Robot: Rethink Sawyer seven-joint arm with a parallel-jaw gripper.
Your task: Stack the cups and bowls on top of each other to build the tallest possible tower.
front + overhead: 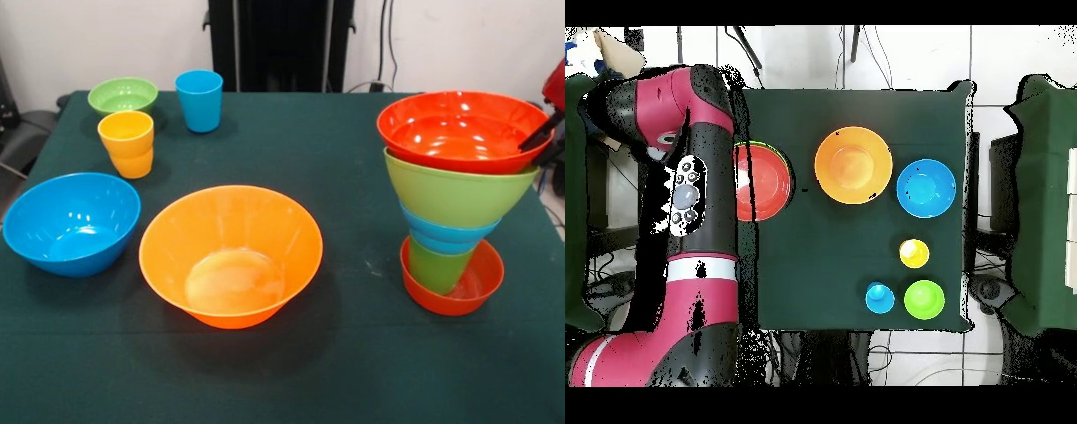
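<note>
Dark green surface carries my tower at 3 o'clock, its top red bowl touching my tool; whether that's apart or together I cannot tell. Orange bowl sits centre, blue bowl at 9, cups at 11.

Arm — thick rounded links, glossy crimson red shell with black joint sections. White band rings at two joints on the lower links. Black control panel on the forearm link, with a few small grey round buttons. Front view shows only a red edge and thin black pincer parts.
</note>
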